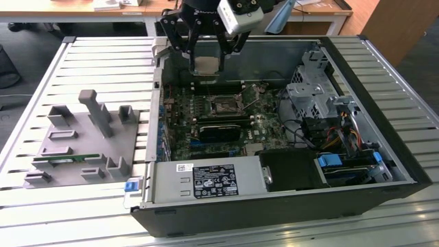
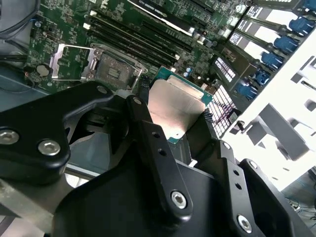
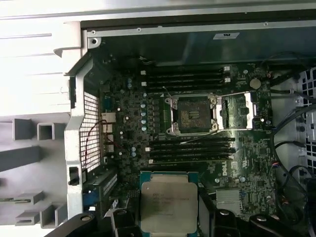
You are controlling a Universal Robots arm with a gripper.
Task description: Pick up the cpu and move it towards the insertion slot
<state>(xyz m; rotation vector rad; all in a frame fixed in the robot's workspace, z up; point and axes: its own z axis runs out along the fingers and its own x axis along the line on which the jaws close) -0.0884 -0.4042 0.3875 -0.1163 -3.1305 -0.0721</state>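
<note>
You have the open computer case [image 1: 288, 149] at centre-right of the exterior view, the fixture tray [image 1: 79, 141] to its left. The insertion slot [image 1: 224, 106] sits mid-frame on the motherboard [image 1: 205, 118]; the cpu [image 1: 207, 65] hangs in the gripper [image 1: 207, 51] above it, seemingly nearer the case's far wall.

Silvery cpu [image 3: 168, 206] held aloft (flat), apart from open insertion slot [image 3: 192, 114].

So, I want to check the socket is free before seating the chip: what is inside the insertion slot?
The insertion slot shows a dark, bare centre inside its metal frame, nothing seated. The cpu sits in the claw, away from it. Individual contacts cannot be made out.
</note>
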